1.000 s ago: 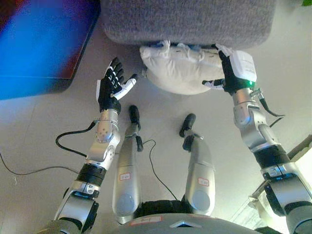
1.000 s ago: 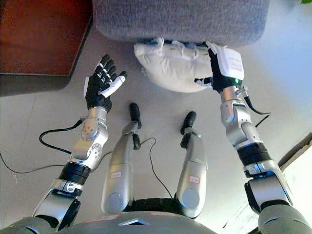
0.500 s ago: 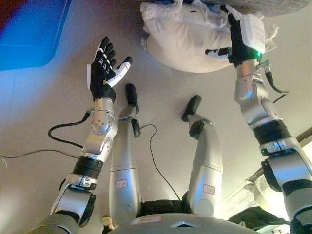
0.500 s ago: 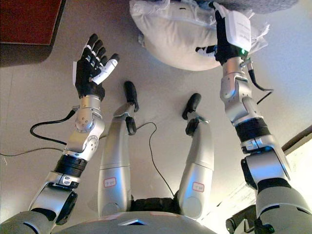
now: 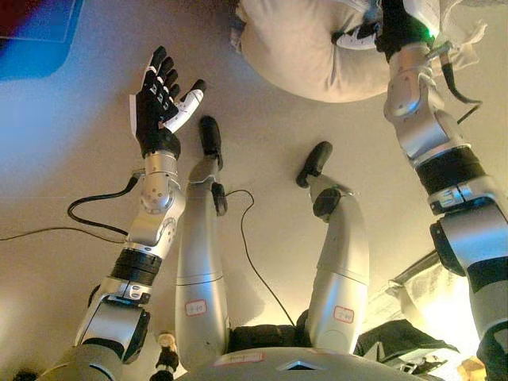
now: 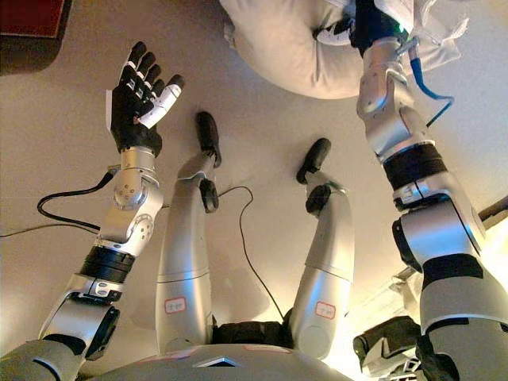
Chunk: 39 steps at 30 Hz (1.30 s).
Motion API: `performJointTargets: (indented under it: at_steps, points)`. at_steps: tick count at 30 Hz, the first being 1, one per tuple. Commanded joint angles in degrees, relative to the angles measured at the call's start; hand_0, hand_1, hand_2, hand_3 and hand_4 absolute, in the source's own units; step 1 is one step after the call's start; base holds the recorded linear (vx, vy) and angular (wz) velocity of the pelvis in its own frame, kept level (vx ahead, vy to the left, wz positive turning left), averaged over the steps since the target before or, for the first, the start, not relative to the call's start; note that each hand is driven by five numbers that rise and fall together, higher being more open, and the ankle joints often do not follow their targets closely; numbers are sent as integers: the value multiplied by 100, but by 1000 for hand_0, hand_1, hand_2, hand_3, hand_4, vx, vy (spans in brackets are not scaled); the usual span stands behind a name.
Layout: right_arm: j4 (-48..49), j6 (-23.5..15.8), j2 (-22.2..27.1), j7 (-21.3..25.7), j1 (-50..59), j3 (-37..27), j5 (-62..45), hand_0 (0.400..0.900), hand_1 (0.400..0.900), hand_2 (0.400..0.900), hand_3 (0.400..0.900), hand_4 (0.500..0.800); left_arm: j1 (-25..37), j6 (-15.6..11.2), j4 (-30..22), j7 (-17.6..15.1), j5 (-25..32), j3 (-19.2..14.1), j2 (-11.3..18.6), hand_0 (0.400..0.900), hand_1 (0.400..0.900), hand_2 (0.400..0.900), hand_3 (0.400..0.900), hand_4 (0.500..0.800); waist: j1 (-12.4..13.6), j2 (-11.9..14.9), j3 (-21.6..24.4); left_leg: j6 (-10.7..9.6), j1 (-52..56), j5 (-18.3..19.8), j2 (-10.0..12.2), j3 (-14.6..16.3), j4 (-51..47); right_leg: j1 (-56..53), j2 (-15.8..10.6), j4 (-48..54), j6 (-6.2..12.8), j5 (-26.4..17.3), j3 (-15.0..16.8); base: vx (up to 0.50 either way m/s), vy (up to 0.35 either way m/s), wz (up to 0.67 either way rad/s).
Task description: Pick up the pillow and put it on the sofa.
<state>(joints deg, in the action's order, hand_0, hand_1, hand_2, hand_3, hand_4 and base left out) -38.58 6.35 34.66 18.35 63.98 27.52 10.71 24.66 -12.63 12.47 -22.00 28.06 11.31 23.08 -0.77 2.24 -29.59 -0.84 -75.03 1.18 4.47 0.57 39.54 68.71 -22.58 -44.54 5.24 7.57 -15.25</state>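
The white pillow [image 5: 305,51] lies on the floor at the top of the view, cut off by the top edge. My right hand [image 5: 393,24] rests against the pillow's right side, with its thumb on the fabric; most of the hand is cut off at the top. My left hand [image 5: 159,99] is open and empty, palm turned towards the pillow, held about a hand's width left of it and not touching. The sofa is not in view.
A dark red-brown piece of furniture [image 6: 28,36] fills the top left corner. A light bundle and a dark object [image 5: 413,329] lie on the floor at the lower right.
The whole view has shifted, so the pillow sits higher and the grey sofa has left the top edge. My right hand stays against the pillow. My left hand stays open.
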Motion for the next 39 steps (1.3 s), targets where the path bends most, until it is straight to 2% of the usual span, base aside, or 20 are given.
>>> performJointTargets:
  at_steps: [1,2,3,7,17,21,24,32,33,34,37,38,39]
  points:
    - [-52,-308,-59,100,1298,204,-440,631,631,631,631,639,-80,-357,-892,-14,226,-85,221,900,900,900,900,800,269,198,-21,-330,587,1381,99,-408,709,-30,-8,273,518,-557,213,18,20,3]
    - [-114,-324,-116,128,1381,243,-516,584,584,584,584,611,-90,-362,-892,-33,254,-84,218,900,900,900,900,800,263,224,-21,-333,573,1353,96,-426,670,-21,-5,294,518,-571,208,0,0,0]
    - [-139,-345,-128,115,1436,273,-584,400,400,400,400,500,-107,-357,-898,-24,272,-75,218,900,900,900,900,800,255,251,-21,-337,556,1325,97,-437,624,-13,8,324,521,-576,196,0,0,0]
    - [-127,-420,-199,203,1506,241,-830,400,400,400,400,500,-91,-355,-891,-56,269,-42,206,900,900,900,900,800,220,332,-21,-354,493,1267,85,-450,574,32,51,381,507,-585,172,0,0,0]
    - [352,-511,-170,404,1279,21,-861,400,400,400,400,500,25,-423,-805,-227,230,-17,104,900,900,900,900,800,162,323,-21,-350,450,1174,59,-459,572,156,98,344,503,-659,249,-28,20,-4]
    - [890,-622,-100,574,897,-315,-794,400,400,400,400,500,126,-492,-487,-317,371,-86,-54,900,900,900,900,800,131,305,-21,-356,711,1012,66,-400,207,-55,98,547,537,-777,246,-11,6,2]
    - [1598,-779,-82,706,169,-777,-479,400,400,400,400,500,208,-563,-278,-398,336,-273,-207,900,900,900,900,800,86,240,-20,-339,1299,742,7,-254,-464,-600,100,991,559,-938,197,-19,10,13]
    - [2879,-1151,-230,710,-1851,-1664,235,400,400,400,400,500,-6,-786,-218,-316,140,-572,-364,900,900,900,900,800,46,253,19,-355,2999,529,-57,-218,-1145,-2376,123,1758,508,-1069,74,4,-9,2]
    - [3154,-1253,-324,629,-2424,-1788,395,400,400,400,400,500,-173,-802,-274,-300,54,-671,-374,900,900,900,900,800,55,283,140,-328,3464,429,-51,-198,-1253,-2946,112,2018,439,-1198,-58,0,0,0]
    - [3171,-1247,-327,623,-2440,-1801,398,400,400,400,400,500,-176,-800,-279,-302,53,-664,-370,900,900,900,900,800,44,285,132,-322,3491,377,-67,-208,-1311,-2986,104,2075,437,-1239,-82,32,-34,5]
    - [3482,-1398,-501,419,-3151,-1969,498,400,400,400,400,500,-417,-796,-192,-123,-8,-769,-440,900,900,900,900,800,32,342,542,-327,4625,342,-4,-174,-1855,-4266,77,2731,529,-1413,-299,167,-21,3]
    - [3499,-1394,-504,414,-3174,-1977,501,400,400,400,400,500,-429,-798,-194,-120,-7,-763,-439,900,900,900,900,800,35,340,496,-327,4712,326,-3,-179,-1903,-4363,86,2785,532,-1434,-321,118,14,-6]
    - [3593,-1445,-526,369,-3316,-2024,493,400,400,400,400,500,-473,-785,-187,-71,-16,-834,-443,900,900,900,900,800,8,358,664,-338,4960,319,20,-135,-2047,-4623,87,2950,583,-1529,-350,177,46,-17]
